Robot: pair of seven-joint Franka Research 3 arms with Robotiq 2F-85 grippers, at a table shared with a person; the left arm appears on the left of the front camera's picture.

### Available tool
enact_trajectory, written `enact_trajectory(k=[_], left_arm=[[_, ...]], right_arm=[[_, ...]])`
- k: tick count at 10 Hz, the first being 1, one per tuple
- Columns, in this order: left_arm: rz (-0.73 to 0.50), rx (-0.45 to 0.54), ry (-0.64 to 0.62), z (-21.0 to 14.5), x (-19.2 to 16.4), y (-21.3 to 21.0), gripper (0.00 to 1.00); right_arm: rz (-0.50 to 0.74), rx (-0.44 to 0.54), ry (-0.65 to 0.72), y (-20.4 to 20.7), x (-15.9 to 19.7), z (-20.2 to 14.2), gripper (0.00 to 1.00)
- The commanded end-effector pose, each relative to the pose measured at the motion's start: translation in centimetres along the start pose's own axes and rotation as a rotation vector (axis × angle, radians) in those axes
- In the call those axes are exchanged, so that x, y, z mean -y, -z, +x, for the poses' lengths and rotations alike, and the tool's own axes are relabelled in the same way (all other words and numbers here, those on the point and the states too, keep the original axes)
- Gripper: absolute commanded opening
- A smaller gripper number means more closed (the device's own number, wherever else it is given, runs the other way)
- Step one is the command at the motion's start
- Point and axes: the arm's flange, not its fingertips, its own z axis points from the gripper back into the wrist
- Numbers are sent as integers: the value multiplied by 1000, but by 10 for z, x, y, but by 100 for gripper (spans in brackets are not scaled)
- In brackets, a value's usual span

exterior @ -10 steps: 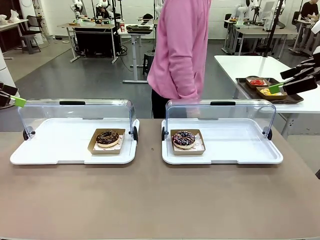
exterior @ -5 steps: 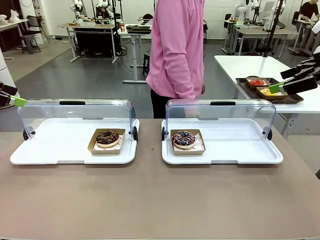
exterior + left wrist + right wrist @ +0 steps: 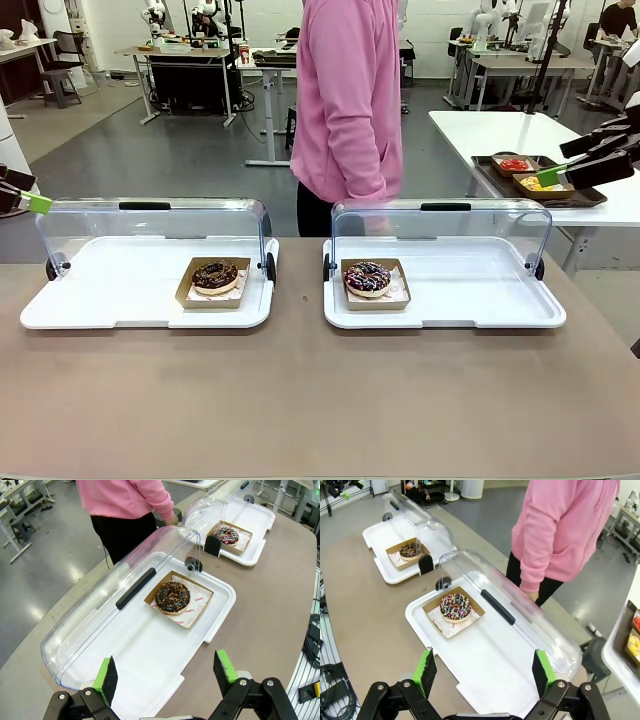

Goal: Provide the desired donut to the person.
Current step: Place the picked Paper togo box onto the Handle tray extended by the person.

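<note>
— Where are your grippers sitting right now?

— I am holding my left gripper (image 3: 167, 672) off the left end of the left tray (image 3: 150, 655), fingers spread apart and gripping nothing. My right gripper (image 3: 484, 672) is hanging the same way off the right end of the right tray (image 3: 492, 672), also apart and empty.

— And the donuts?

— The chocolate donut (image 3: 172, 597) is lying ahead of my left fingers in its paper box. The sprinkled donut (image 3: 455, 607) is lying ahead of my right fingers, likewise boxed. The person (image 3: 350, 100) is standing beyond the right tray's raised lid (image 3: 515, 615).

— What could go wrong?

— I am seeing no clear pointing yet, so I might be picking the wrong donut. Also, squeezing the soft icing instead of the box could be smearing it.
</note>
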Motion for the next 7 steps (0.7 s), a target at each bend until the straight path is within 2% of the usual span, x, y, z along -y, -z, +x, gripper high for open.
enact_trajectory(k=[1, 7], left_arm=[[-3, 15, -4, -1, 0, 1, 100], [-3, 15, -4, -1, 0, 1, 100]], right_arm=[[3, -7, 0, 0, 0, -1, 100], [3, -7, 0, 0, 0, -1, 100]])
